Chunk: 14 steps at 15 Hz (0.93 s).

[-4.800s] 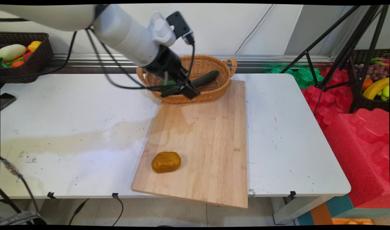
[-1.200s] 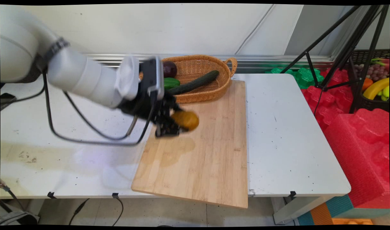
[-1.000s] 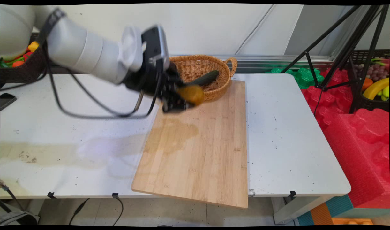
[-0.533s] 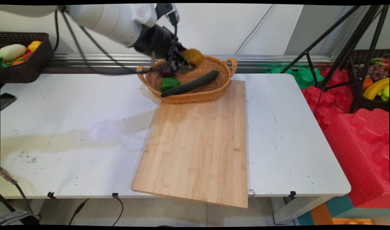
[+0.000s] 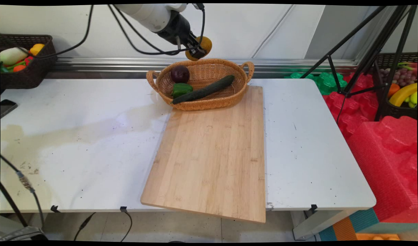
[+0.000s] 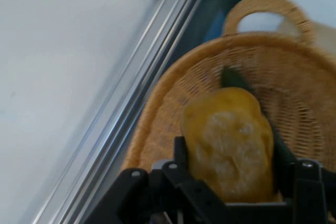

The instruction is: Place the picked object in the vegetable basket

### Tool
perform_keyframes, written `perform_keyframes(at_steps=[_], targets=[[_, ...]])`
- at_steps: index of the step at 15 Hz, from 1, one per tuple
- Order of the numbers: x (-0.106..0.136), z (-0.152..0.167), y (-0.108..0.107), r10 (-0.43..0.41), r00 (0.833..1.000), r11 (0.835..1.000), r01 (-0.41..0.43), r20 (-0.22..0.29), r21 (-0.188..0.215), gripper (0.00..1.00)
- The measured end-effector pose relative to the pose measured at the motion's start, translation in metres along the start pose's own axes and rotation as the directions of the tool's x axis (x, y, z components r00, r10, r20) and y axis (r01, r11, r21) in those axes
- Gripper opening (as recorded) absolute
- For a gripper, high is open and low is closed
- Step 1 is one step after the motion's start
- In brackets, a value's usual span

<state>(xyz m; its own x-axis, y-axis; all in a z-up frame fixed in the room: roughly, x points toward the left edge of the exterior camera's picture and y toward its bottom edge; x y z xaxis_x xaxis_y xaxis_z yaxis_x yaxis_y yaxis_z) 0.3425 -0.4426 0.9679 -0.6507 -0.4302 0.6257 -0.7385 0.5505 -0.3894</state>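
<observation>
Black fingers [image 5: 197, 51] clamp yellow-brown lump [image 5: 203, 45], raised above wicker basket [image 5: 229, 97].

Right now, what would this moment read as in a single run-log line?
gripper: shut on yellow-brown lumpy potato | position: raised above wicker basket | basket holds: dark green cucumber, green pepper, purple onion

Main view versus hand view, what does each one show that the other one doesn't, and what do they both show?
Only the main view shows most of the wooden cutting board on the white table, the dark red onion and green pepper in the basket, and the fruit crates at either side.

Only the hand view shows the pale, rough patch on the brown potato and how the black fingers press on its two sides.

Both show the gripper holding the potato above the wicker basket, one basket handle, the cucumber and the wall behind.
</observation>
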Motion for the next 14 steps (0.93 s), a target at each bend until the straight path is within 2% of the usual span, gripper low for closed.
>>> perform_keyframes(at_steps=[4, 10, 14], targets=[[0.0, 0.041, -0.021, -0.02, 0.997, 1.0, 0.019, 0.069, 0.011, 0.0], [-0.009, 0.107, -0.032, -0.043, 0.985, 0.998, 0.049, 0.166, -0.033, 0.0], [-0.015, 0.137, -0.031, -0.042, 0.978, 0.996, 0.057, 0.207, -0.065, 0.0]])
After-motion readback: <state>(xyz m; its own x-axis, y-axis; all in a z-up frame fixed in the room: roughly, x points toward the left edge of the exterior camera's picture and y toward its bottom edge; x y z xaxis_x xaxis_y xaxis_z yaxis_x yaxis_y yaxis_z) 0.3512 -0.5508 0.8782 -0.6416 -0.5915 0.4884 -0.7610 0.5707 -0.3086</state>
